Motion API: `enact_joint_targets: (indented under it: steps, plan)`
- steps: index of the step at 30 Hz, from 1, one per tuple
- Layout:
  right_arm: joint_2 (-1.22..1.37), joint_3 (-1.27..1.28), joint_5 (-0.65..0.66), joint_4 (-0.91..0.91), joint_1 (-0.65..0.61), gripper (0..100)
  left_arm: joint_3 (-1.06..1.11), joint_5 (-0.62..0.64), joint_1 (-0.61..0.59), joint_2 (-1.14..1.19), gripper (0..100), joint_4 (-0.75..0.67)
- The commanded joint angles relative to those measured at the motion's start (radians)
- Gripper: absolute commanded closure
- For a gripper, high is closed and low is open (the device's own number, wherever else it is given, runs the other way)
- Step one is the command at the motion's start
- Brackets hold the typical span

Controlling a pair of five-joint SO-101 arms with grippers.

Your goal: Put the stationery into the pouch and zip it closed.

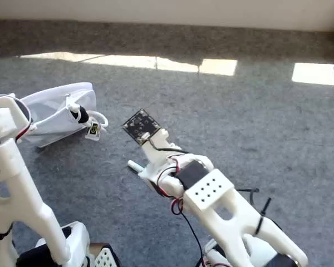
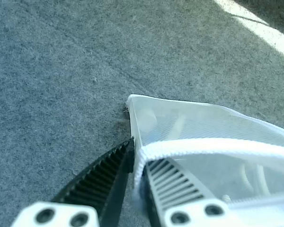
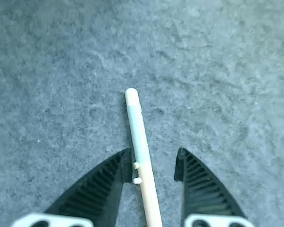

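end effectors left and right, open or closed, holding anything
left end effector: closed on the pouch edge
right end effector: open, astride the pen, not gripping it

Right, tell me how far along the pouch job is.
Done: the left gripper is pinched on the rim of the pouch, which is unzipped. In hand: the right gripper stands open astride the pen, which lies on the carpet, not gripped yet. Left: grip the pen, carry it into the pouch, then zip it. Whether anything is already inside, I cannot tell.
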Motion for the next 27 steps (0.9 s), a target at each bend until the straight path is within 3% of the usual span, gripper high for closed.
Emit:
enact_joint_targets:
  steps: [1, 12, 23, 27]
  plan:
    - [0.087, -0.071, 0.003, -0.061, -0.039, 85.0, -0.038, 0.011, -0.012, -0.053, 99, -0.018]
    - [0.455, -0.303, 0.003, -0.064, -0.062, 85.0, -0.005, 0.009, -0.008, -0.053, 99, -0.020]
    - [0.648, -0.390, 0.008, -0.064, -0.062, 85.1, 0.004, 0.008, -0.007, -0.053, 99, -0.020]
    - [0.688, -0.395, 0.012, -0.064, -0.062, 93.0, 0.004, 0.006, -0.007, -0.053, 99, -0.020]
